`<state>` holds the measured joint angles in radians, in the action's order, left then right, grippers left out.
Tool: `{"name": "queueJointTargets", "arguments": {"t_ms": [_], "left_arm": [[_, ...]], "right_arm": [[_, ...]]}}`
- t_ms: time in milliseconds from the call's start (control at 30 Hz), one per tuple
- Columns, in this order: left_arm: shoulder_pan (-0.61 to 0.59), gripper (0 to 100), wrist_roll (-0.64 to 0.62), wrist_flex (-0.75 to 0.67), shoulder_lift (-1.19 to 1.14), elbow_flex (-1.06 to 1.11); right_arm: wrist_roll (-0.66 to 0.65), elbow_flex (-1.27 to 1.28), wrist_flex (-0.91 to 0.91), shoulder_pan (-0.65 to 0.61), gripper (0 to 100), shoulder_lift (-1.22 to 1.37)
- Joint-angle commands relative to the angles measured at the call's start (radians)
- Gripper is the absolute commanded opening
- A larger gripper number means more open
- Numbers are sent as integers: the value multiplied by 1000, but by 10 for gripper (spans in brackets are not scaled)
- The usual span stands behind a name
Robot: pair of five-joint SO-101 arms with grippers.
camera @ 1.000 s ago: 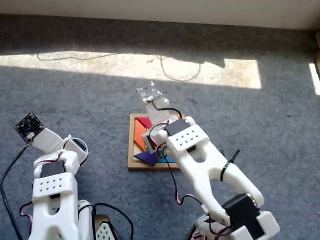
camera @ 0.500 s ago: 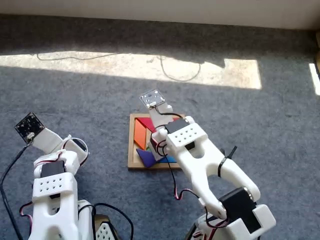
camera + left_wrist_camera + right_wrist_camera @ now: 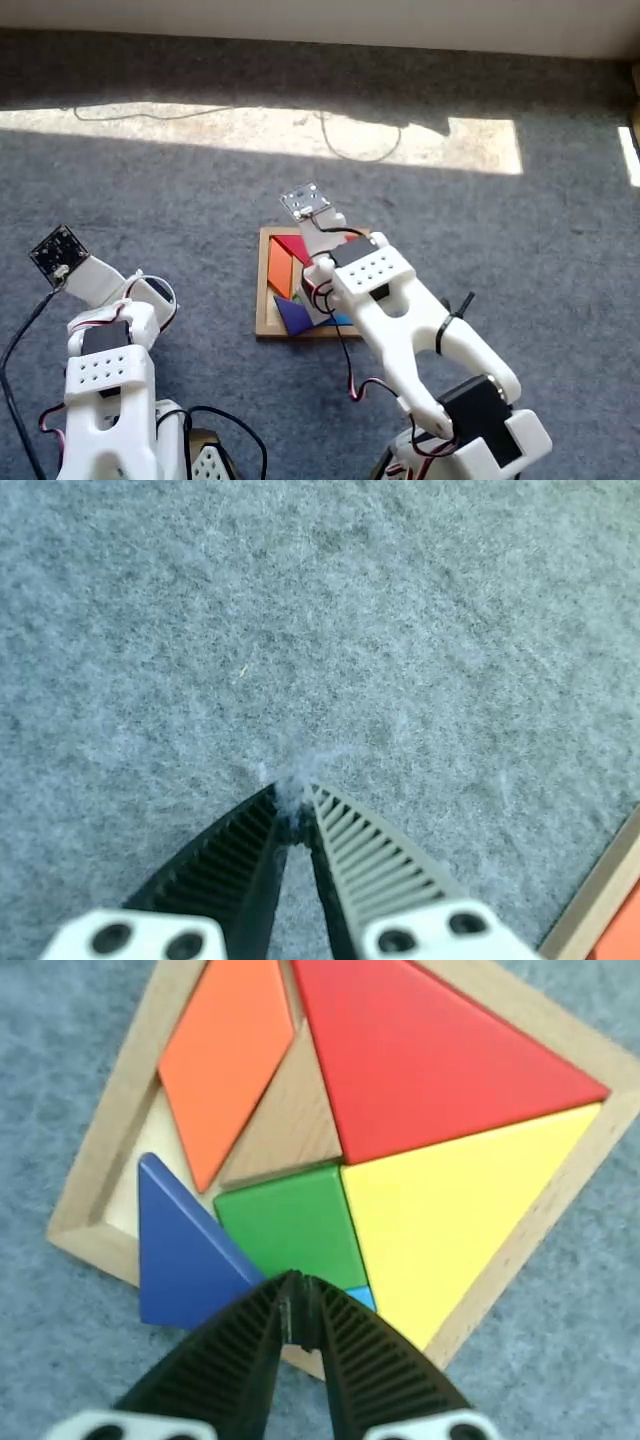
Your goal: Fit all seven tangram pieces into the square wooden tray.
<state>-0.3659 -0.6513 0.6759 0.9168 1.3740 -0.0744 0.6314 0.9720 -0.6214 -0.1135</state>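
Right gripper (image 3: 298,1308): fingers together, tips over the rim of the tray (image 3: 261,285), just beside the blue triangle (image 3: 180,1255). Blue triangle lies across the rim at one corner, not seated. Red triangle (image 3: 420,1050), yellow triangle (image 3: 450,1210), orange piece (image 3: 225,1055) and green square (image 3: 290,1220) sit in the tray. Left gripper (image 3: 295,805): fingers together, over carpet (image 3: 400,630), off the tray.

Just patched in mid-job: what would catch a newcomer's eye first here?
The bright tangram in the square wooden tray stands out: red triangle and yellow triangle seated, while the blue triangle overlaps the tray's rim at one corner. The right pincer, shut, hangs just beside that blue piece; the left pincer, also shut, sits over bare carpet.
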Motion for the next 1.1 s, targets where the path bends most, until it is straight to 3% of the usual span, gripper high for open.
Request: {"name": "queueJointTargets", "arguments": {"t_ms": [0,267,400,533,1067], "left_arm": [[-13,6,6,-14,16,-4],[-12,6,6,-14,16,-4],[-10,6,6,-14,16,-4],[-10,6,6,-14,16,-4],[-10,6,6,-14,16,-4]], "right_arm": [[15,-13,42,-44,5,-59],[17,-64,122,-70,5,-234],[18,-22,114,-142,5,-271],[18,39,28,-205,5,-237],[12,36,-156,-203,5,22]]}}
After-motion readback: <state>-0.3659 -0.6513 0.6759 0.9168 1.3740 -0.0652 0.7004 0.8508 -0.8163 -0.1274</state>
